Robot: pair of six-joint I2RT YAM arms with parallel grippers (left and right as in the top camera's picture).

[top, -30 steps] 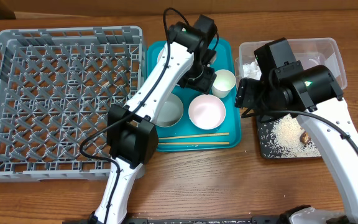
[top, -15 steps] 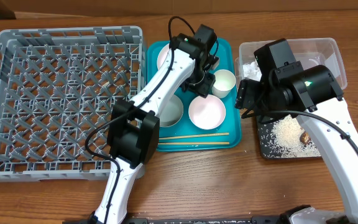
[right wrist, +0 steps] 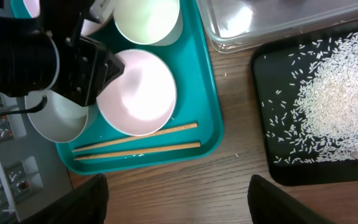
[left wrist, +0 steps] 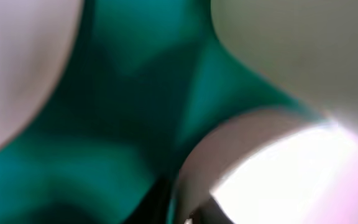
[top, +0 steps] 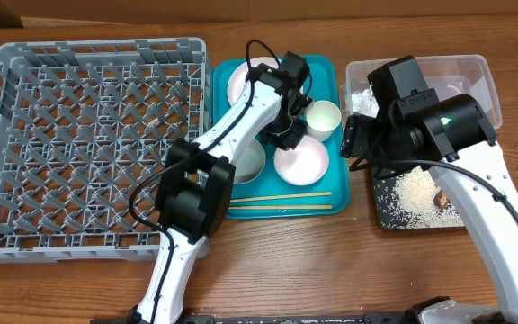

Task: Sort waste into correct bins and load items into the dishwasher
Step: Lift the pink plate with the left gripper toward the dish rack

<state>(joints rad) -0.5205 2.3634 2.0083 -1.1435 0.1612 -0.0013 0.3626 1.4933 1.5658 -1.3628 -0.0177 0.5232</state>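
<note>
Left gripper (right wrist: pixel 106 67) is down right at the rim of the pale pink bowl (right wrist: pixel 143 94), but honestly can't tell if it's actually pinching it. The bowl sits on the teal tray (right wrist: pixel 205 127), with the chopsticks (right wrist: pixel 143 140) just beside it. Right gripper (right wrist: pixel 179 185) hangs wide open, holding nothing.

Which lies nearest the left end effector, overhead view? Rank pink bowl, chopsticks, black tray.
1. pink bowl, right beside the left end effector.
2. chopsticks, along the teal tray's robot-side edge.
3. black tray, off to the right.
</note>
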